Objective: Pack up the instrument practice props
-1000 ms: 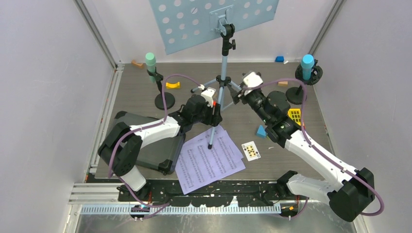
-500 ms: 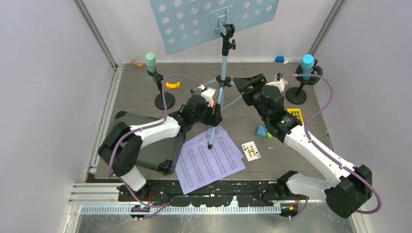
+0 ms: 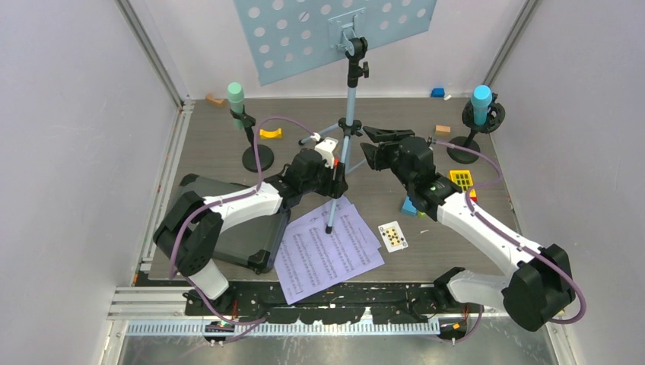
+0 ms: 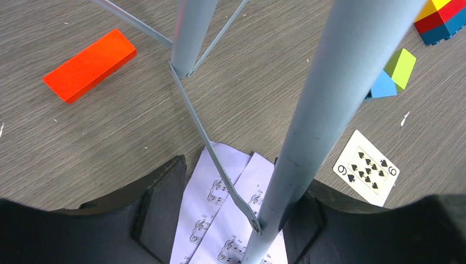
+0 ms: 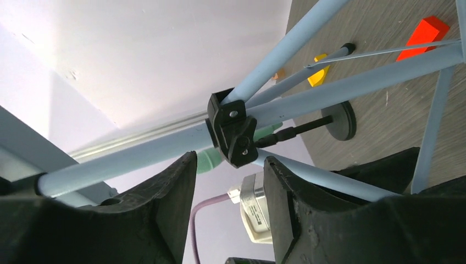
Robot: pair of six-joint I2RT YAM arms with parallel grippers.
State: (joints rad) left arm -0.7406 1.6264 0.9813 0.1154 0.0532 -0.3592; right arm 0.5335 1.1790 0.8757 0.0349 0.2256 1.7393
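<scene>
Three pale walls [image 3: 76, 152] close in a grey wood-grain desk [image 3: 220, 152]. The blue music rack [image 3: 335, 34] stands mid-desk, its front leg [image 4: 329, 110] planted on the lilac pages [image 3: 327, 247]. The left fingers [image 4: 159, 214] sit apart around that leg. The right fingers [image 5: 170, 203] gape either side of the black tripod hub [image 5: 233, 135].

- Grey wood-grain tabletop [image 3: 220, 144].
- Lilac sheet-music pages [image 3: 319, 255] fanned at the near edge; a pale blue tripod leg [image 3: 329, 226] stands on them.
- Nine-of-spades playing card [image 3: 392, 236] just right of the pages.
- Black rectangular case [image 3: 243, 239] at near left.
- Black round mic-pole base [image 3: 257, 158] at far left, yellow arch block [image 3: 270, 134] beside it.
- Flat orange block [image 4: 89, 65] near the tripod.
- Blue wedge block [image 3: 409, 206] and yellow gridded block [image 3: 461, 179] at right.
</scene>
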